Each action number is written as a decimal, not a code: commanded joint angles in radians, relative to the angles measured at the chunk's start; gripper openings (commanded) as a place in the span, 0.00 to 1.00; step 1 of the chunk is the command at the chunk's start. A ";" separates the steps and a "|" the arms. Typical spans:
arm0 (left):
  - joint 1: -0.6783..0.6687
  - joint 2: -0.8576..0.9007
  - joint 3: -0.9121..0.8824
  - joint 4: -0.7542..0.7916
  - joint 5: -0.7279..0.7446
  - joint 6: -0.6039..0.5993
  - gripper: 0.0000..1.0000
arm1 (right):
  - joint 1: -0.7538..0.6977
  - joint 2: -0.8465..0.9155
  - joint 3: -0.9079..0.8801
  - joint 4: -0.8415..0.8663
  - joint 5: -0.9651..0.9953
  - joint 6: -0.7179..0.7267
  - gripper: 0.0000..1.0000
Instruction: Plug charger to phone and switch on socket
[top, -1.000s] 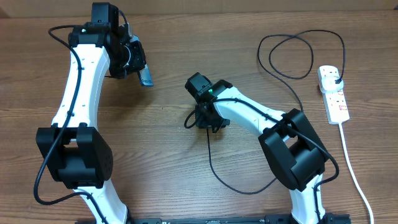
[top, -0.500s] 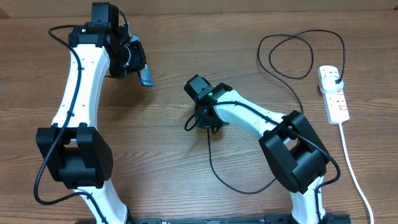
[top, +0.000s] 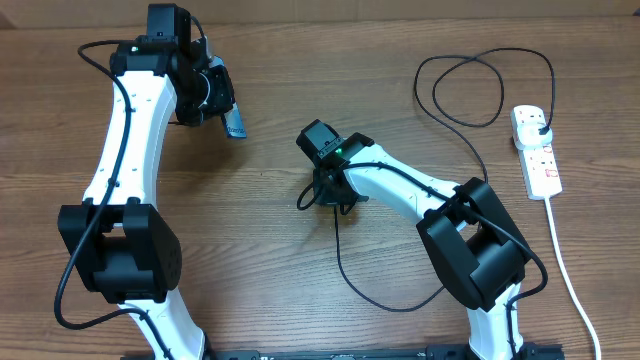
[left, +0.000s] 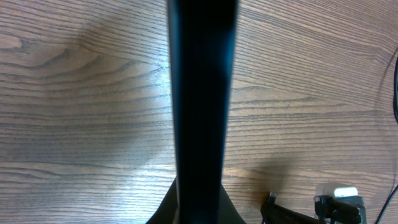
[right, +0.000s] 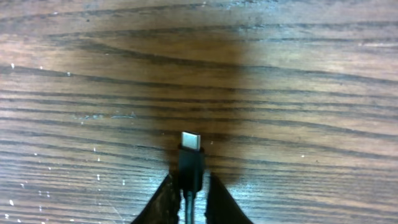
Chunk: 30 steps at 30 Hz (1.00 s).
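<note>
In the overhead view my left gripper (top: 218, 103) is shut on the phone (top: 234, 125) and holds it above the table at the back left; only its blue-white lower end shows. In the left wrist view the phone (left: 202, 93) is a dark upright bar rising from the jaws (left: 200, 208). My right gripper (top: 326, 192) is at mid-table. In the right wrist view its jaws (right: 189, 178) are closing round the charger's connector tip (right: 191, 155), which points forward just above the wood. The black charger cable (top: 345, 270) loops to a plug in the white socket (top: 536, 152) at the right.
The socket's thick white cord (top: 565, 270) runs down the right edge of the table. A loop of the black cable (top: 470, 88) lies at the back right. Part of the right arm (left: 323, 208) shows at the lower right of the left wrist view.
My right gripper has been closing round the connector since a second ago. The left arm and phone have not moved.
</note>
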 joint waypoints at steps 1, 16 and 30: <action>0.003 -0.012 0.016 0.004 0.006 -0.006 0.04 | 0.004 0.060 -0.037 -0.009 -0.018 0.000 0.12; 0.003 -0.012 0.016 0.004 0.006 -0.006 0.04 | 0.004 0.060 -0.037 -0.017 -0.030 0.004 0.11; 0.003 -0.012 0.016 0.017 0.064 0.001 0.04 | -0.026 0.043 0.040 -0.083 -0.067 -0.008 0.04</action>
